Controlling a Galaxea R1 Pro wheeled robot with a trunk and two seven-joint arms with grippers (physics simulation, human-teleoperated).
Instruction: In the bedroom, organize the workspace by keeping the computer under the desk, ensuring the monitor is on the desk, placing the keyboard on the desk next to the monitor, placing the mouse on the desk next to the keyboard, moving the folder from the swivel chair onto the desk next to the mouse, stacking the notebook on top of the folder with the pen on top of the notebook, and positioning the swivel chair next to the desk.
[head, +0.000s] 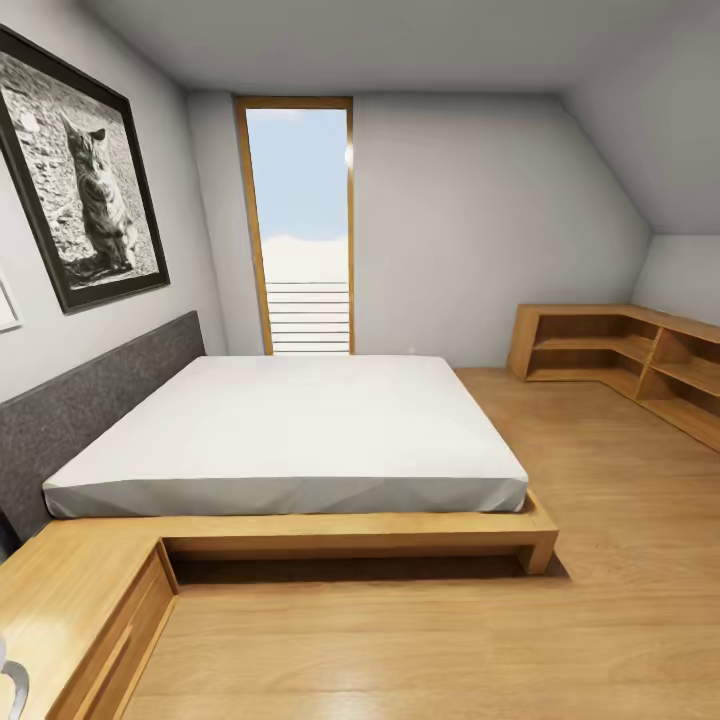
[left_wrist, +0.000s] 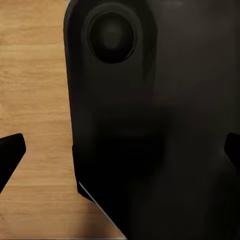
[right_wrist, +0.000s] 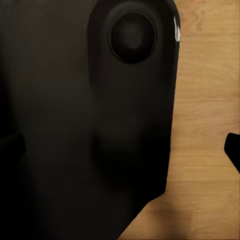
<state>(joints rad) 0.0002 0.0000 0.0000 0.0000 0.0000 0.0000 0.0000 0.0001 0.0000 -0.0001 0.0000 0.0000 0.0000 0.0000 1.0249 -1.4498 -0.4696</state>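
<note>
I am in the bedroom, facing grey sloped walls and a light wood floor (head: 480, 640). The desk, computer, monitor, keyboard, mouse, folder, notebook, pen and swivel chair are out of view. In the left wrist view my left gripper (left_wrist: 120, 155) hangs open over the floor, one dark fingertip (left_wrist: 10, 150) at each side edge, with a black part of my own body (left_wrist: 150, 125) behind it. My right gripper (right_wrist: 120, 150) is open too, one fingertip (right_wrist: 232, 150) over bare floor. Both hold nothing.
A wide white bed (head: 290, 430) on a low wooden platform (head: 350, 535) lies ahead, with a grey headboard (head: 90, 410) at left. A light oak bedside cabinet (head: 70, 600) is near left. Low oak shelves (head: 620, 360) run along the right wall. A tall window (head: 300, 230) is at the far wall.
</note>
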